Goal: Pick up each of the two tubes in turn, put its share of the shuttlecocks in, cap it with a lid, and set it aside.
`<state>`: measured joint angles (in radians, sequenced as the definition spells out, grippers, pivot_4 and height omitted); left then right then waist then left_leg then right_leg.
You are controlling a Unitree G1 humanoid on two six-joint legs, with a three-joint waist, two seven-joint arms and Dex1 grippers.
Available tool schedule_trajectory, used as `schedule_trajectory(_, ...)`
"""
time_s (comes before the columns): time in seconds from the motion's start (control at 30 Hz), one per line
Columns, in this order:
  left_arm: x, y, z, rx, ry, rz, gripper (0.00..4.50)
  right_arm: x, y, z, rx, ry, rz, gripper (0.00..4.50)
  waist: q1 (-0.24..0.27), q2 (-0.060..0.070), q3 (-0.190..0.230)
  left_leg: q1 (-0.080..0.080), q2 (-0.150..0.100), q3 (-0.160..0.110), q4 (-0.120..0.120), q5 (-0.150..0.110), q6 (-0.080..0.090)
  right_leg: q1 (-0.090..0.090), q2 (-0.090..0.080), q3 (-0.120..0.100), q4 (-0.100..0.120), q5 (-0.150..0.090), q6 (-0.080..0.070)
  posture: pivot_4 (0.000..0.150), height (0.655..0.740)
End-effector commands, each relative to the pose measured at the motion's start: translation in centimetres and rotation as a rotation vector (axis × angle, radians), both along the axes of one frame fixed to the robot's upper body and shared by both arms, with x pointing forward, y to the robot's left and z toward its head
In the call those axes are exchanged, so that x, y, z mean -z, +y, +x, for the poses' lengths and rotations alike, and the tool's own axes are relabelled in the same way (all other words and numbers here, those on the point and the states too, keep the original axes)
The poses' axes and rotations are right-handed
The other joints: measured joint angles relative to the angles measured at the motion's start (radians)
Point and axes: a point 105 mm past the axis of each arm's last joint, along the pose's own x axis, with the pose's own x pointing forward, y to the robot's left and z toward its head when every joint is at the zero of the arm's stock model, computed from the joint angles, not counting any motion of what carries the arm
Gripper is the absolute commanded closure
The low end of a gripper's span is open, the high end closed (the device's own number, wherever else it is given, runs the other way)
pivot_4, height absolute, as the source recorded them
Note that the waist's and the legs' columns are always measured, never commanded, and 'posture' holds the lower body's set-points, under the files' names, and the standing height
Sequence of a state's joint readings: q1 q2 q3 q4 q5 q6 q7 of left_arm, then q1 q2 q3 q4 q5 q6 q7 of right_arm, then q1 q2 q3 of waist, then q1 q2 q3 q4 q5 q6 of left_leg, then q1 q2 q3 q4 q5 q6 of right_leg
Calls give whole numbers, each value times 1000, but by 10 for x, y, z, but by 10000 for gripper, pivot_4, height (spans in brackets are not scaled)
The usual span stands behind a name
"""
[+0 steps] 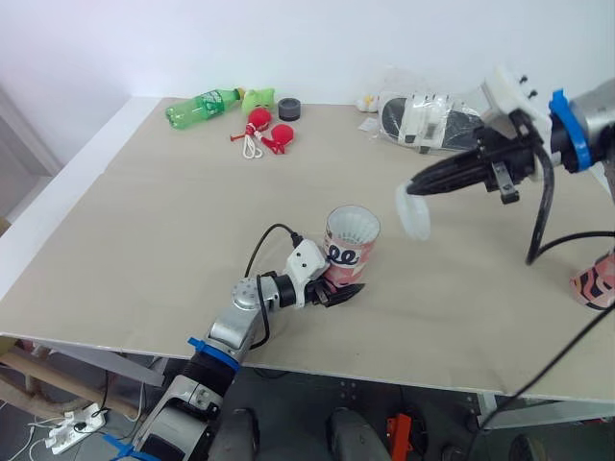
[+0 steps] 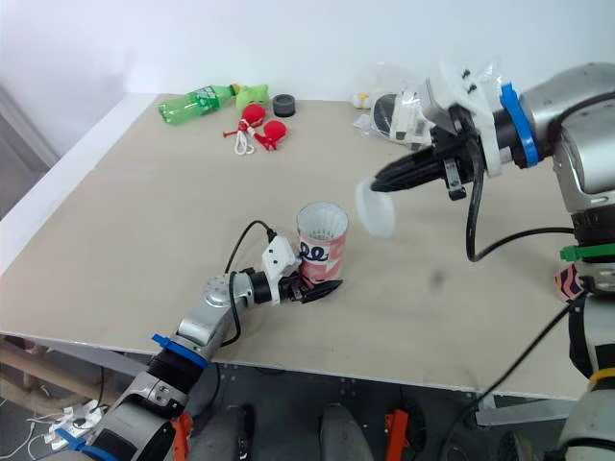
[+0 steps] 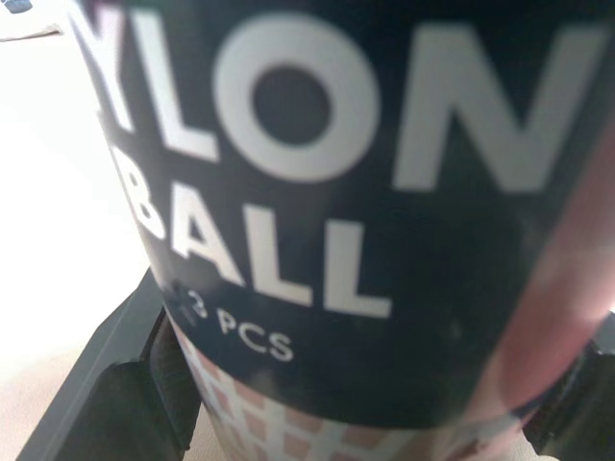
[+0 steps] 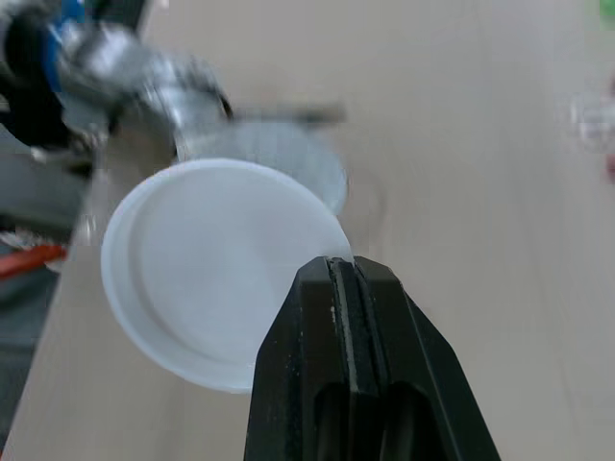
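Left gripper (image 1: 342, 289) is clamped around the base of the tube (image 1: 351, 248), which stands upright at lower centre. Right gripper (image 1: 415, 188) is pinched tight on the rim of the white lid (image 1: 414, 215), hanging mid-air just right of the tube's open top.

Tube (image 3: 365, 221), left wrist view: blurred and cut off at every edge but the left. The print reads only "YLON BALL" and "3 PCS". Fingers (image 3: 106, 403) of the left tool (image 1: 346, 288) show as dark wedges beside it, the far one mostly cut off. In the head views the tube base is hidden behind the left tool. White shuttlecock skirt (image 1: 353, 228) sits in the mouth, count cannot be told. Lid (image 1: 414, 213) is smeared in the head views. In the right wrist view its near rim is hidden behind the pinched fingers (image 4: 351, 365) of the right tool (image 1: 415, 186). Pink patterned thing (image 1: 596, 280) is cut by the edge, identity unclear. Clear bag (image 1: 423, 115) on the far worktop (image 1: 144, 240) is partly behind the right arm, contents unclear. Red things (image 1: 269, 133) too small to name.
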<state>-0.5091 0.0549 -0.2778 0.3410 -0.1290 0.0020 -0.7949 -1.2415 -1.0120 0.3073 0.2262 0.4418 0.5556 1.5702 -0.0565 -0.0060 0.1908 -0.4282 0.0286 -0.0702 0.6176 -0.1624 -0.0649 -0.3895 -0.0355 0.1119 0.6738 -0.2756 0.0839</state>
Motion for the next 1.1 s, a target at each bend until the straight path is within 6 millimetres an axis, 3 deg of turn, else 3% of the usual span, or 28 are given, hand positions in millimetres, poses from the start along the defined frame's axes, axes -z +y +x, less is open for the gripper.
schedule_trajectory(0.03,-3,-2,1,7,-18,1,8510,-25,19,-18,-129,-78,17,44146,5,0,0,-1,0,0,0,0,0,-1,0,0,0,0,0,1500,7400)
schedule_trajectory(0.6,0,-5,-1,14,-16,1,8510,-19,68,-11,-281,-94,-139,44146,7,0,0,-3,1,-1,0,0,0,-3,1,-1,0,1,-3,1500,7400)
schedule_trajectory(0.87,1,-6,-2,16,-19,0,8510,-2,63,17,-211,-108,-271,44146,7,0,0,-3,1,-1,0,0,0,-4,1,-1,0,1,-3,1500,7400)
schedule_trajectory(1.1,0,-7,-2,13,-20,-4,8510,-5,60,20,-209,-127,-297,44146,7,0,0,-3,1,-1,0,0,0,-4,1,-1,0,2,-4,1500,7400)
